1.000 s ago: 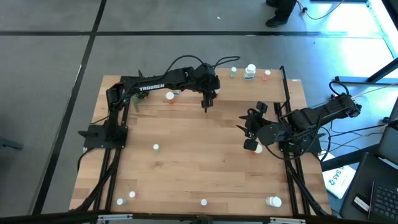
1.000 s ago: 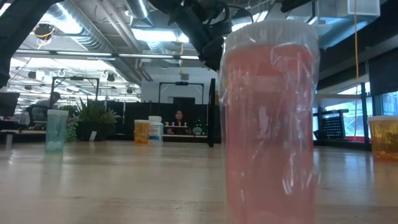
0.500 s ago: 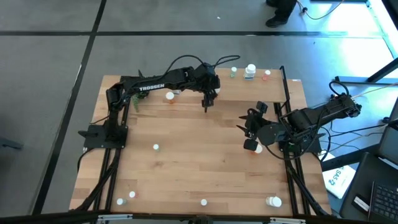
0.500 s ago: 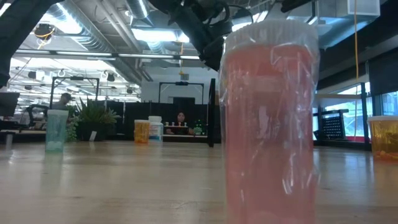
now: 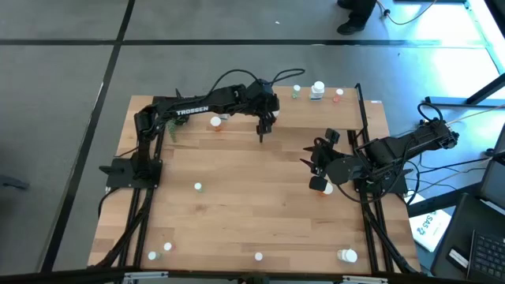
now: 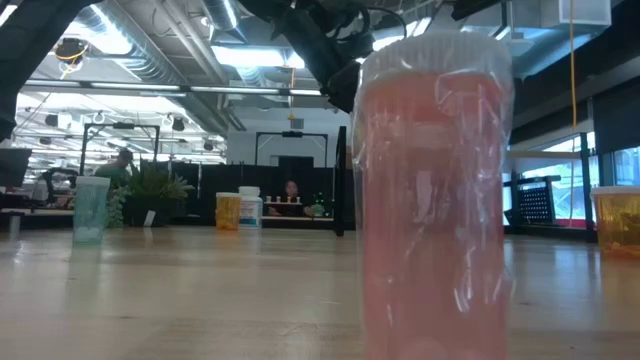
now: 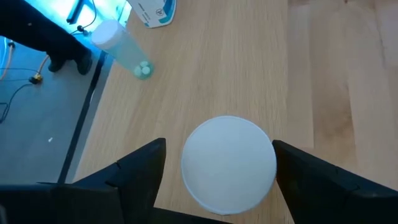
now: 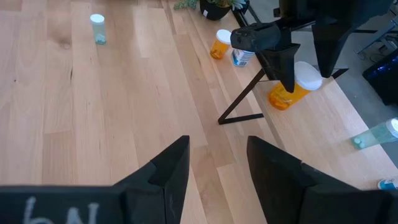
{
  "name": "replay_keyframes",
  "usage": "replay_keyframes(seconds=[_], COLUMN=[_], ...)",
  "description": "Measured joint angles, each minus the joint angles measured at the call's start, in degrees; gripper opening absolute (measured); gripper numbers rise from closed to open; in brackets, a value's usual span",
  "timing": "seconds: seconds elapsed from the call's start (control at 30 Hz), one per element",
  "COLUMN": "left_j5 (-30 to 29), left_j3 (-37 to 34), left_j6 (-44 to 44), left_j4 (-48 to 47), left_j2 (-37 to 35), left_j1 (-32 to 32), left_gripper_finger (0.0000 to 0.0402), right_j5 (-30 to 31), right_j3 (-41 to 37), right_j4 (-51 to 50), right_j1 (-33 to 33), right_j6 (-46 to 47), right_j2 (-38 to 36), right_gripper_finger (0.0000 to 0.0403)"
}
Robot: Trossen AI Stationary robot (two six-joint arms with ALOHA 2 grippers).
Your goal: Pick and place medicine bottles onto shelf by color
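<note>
From above, the left gripper [image 5: 262, 132] is seen at the far middle of the wooden table [image 5: 237, 205], pointing down; what lies beneath it is hidden there. The left wrist view supplies this — a white-capped bottle [image 7: 228, 163] stands between the two dark fingers [image 7: 134, 168], which are spread wide with a clear gap on the left side, so nothing is held. The right wrist view shows the same bottle's orange body [image 8: 287, 94] standing on the board just below the left gripper [image 8: 288, 79], beside a black metal frame leg [image 8: 239, 102]. The right gripper [image 5: 319, 175] rests near the table's right edge with fingers [image 8: 168, 171] parted and nothing between them; a white-capped bottle [image 5: 318, 184] lies just beside it in the high view. Other bottles are scattered — a green one [image 5: 296, 92] at the far edge, a pinkish-red one [image 6: 432, 195] filling the low view.
</note>
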Motion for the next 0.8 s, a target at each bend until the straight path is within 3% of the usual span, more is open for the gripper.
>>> replay_keyframes(seconds=[0.8], left_j5=[-2.96], left_j3=[0.02], left_j6=[1.0], left_j4=[-0.32], left_j2=[-4.85], left_j1=[-3.77], left_gripper_finger=[0.0283], right_j5=[0.01], right_j3=[0.0], right_j4=[-0.02], right_j1=[0.0], right_j6=[0.0], right_j2=[-0.02], right_gripper_finger=[0.0163])
